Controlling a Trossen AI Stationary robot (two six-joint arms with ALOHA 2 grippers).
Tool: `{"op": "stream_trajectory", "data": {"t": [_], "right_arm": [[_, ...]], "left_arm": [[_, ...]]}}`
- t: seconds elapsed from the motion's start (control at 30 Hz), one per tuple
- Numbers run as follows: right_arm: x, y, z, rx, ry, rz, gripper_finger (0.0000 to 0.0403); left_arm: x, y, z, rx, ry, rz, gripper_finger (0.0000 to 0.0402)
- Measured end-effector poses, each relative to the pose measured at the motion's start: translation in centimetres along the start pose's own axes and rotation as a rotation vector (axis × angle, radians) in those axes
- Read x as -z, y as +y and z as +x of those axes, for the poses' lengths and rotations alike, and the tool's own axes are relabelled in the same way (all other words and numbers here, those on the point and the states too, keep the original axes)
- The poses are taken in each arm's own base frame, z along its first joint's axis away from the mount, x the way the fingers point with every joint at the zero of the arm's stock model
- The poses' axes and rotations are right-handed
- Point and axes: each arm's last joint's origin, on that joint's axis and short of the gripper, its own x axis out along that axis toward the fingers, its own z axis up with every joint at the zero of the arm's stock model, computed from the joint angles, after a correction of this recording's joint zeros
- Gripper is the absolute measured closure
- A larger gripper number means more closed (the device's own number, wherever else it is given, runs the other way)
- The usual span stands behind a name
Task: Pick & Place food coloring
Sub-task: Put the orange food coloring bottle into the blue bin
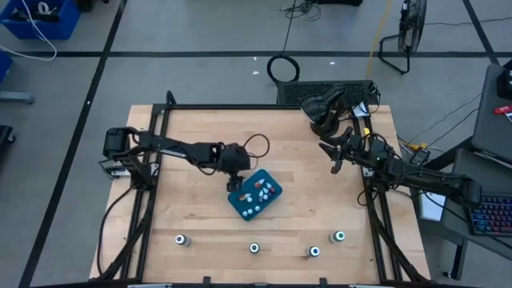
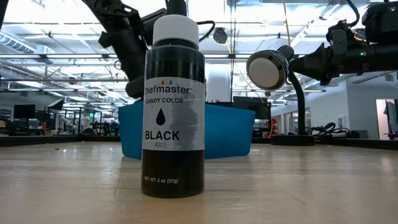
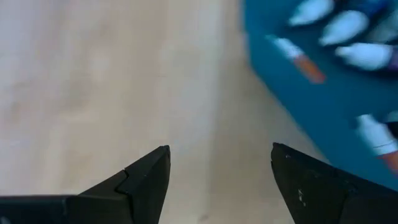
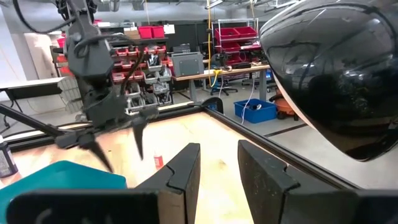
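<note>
A teal tray [image 1: 254, 194] lies mid-table with several tiny pale food coloring bottles [image 1: 258, 190] lying in it. My left gripper [image 1: 235, 185] hangs open just above the tray's left edge, tilted down. In the left wrist view [image 3: 221, 180] only bare wood lies between its fingers, with the tray [image 3: 311, 106] off to one side. Several dark bottles with green-white tops stand upright along the near edge [image 1: 182, 239] [image 1: 254, 248] [image 1: 314, 251] [image 1: 339, 237]. One of them, labelled black [image 2: 173, 106], fills the low view. My right gripper [image 1: 335, 163] waits open and level at the far right.
A black round lamp on a stand [image 1: 324, 108] sits at the far right corner, close to my right arm. A black frame [image 1: 264, 106] rims the table. Bare wood lies between the tray and the row of dark bottles.
</note>
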Motion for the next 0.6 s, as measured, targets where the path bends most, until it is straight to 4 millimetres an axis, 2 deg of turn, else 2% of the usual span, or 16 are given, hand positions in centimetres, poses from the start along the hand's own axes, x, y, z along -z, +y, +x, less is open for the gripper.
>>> {"op": "stream_trajectory", "data": {"t": [0.2,0.33,0.6], "right_arm": [[0.0,0.0,0.0,0.000,0.000,0.000,0.0303],[0.0,0.0,0.0,-0.001,-0.001,0.000,0.0303],[0.0,0.0,0.0,0.000,0.000,0.000,0.0303]], "left_arm": [[-0.8,2.0,-2.9,-0.094,0.055,-0.071,0.0128],[-0.4,3.8,-4.4,-0.122,0.085,-0.129,0.0128],[1.1,7.1,-4.2,-0.103,0.143,-0.257,0.0128]]}}
